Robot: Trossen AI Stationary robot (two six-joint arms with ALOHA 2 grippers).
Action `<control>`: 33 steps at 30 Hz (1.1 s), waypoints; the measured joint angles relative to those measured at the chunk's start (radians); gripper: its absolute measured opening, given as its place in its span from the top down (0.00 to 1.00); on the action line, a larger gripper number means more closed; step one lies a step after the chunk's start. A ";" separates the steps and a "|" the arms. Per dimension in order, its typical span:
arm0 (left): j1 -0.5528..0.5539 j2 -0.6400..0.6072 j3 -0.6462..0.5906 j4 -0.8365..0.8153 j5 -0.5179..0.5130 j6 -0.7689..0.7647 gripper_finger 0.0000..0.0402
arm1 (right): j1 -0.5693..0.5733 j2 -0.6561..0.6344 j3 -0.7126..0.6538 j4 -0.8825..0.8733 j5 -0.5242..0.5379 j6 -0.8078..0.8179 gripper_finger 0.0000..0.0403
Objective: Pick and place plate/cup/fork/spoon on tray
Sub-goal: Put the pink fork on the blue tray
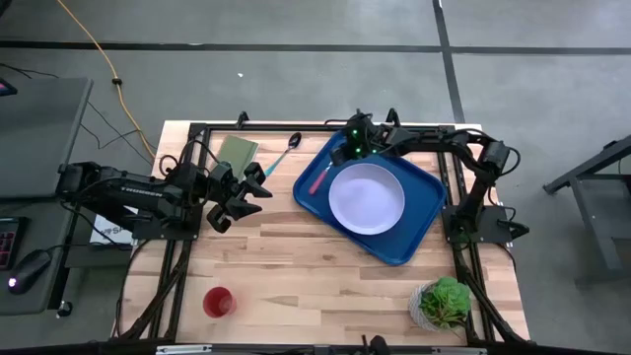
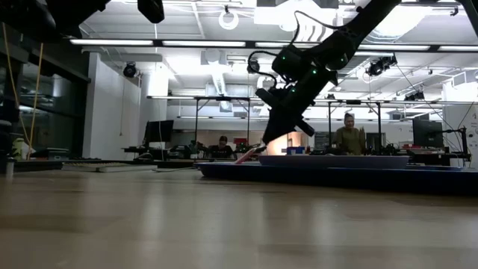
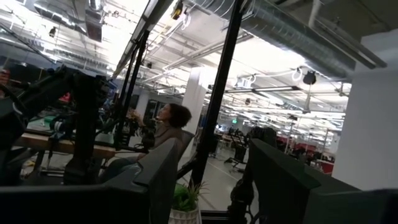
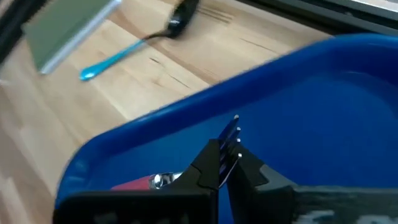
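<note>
Right now your right tool (image 4: 225,163) pinches the slim silver-tined, pink-handled fork (image 4: 229,146) low over the large blue rectangular tray (image 4: 323,99), beside the round pale plate (image 1: 366,197). Release it tilted and the handle could catch the rim and tip onto the wooden tabletop (image 1: 296,266). Your left tool (image 1: 240,197), fingers spread and empty, waits near the teal-handled spoon (image 1: 280,155); the small red cup (image 1: 219,302) sits well apart.

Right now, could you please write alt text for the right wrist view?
The right gripper is shut on the fork with silver metal tines and a pink-red handle, holding it over the large blue rectangular tray. Beyond the tray, the teal-handled spoon and a flat olive-green rectangle lie on the wooden table.
</note>
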 joint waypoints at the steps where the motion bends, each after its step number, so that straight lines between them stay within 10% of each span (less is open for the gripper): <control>1: 0.000 0.000 0.000 0.000 0.000 0.000 0.55 | -0.002 0.000 0.000 -0.008 0.004 0.001 1.00; 33: 0.000 0.000 0.000 0.001 -0.003 0.001 0.55 | -0.015 0.082 -0.059 0.070 0.120 0.043 0.99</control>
